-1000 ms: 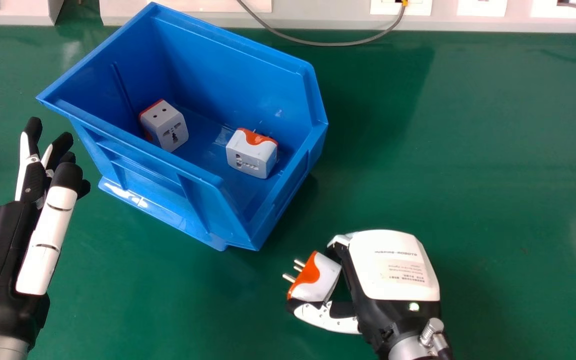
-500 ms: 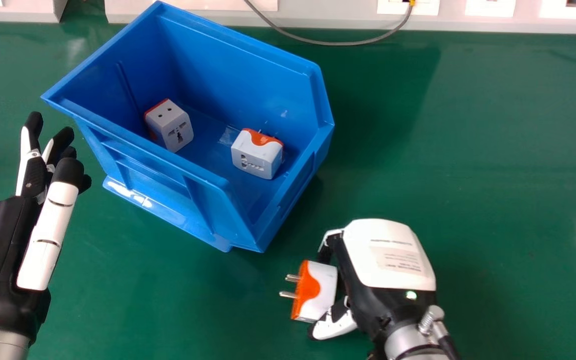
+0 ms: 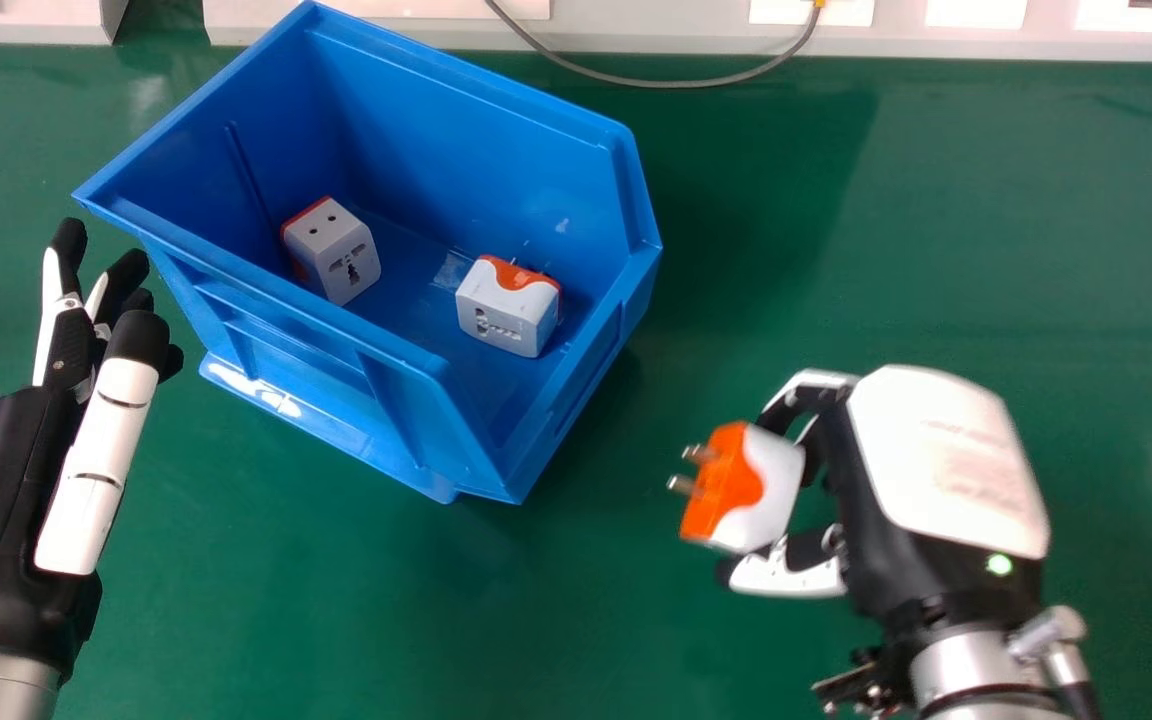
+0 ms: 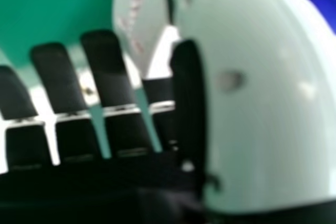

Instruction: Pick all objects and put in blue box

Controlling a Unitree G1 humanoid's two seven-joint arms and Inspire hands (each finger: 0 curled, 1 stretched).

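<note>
In the head view, my right hand (image 3: 946, 470) is right of the box's near corner, its fingers and thumb curled round a white and orange plug adapter (image 3: 771, 488) whose metal pins point left. The right hand view shows my right hand (image 4: 107, 72) with the adapter (image 4: 137, 19) between fingers and thumb. The blue box (image 3: 406, 395) stands at the upper left. Inside it lie one adapter (image 3: 334, 252) toward the left and another adapter (image 3: 506, 308) toward the right. My left hand (image 3: 21, 480) is held left of the box, its fingers straight and nothing in them.
The green table (image 3: 936, 230) spreads to the right of the box and in front of it. A grey cable (image 3: 656, 84) loops over the table's far edge, beside a pale strip with sockets (image 3: 636, 22).
My right hand first moved slightly farther away, then moved right and farther from me, with the adapter tilting in its hold. My left hand has shifted only slightly in the view.
</note>
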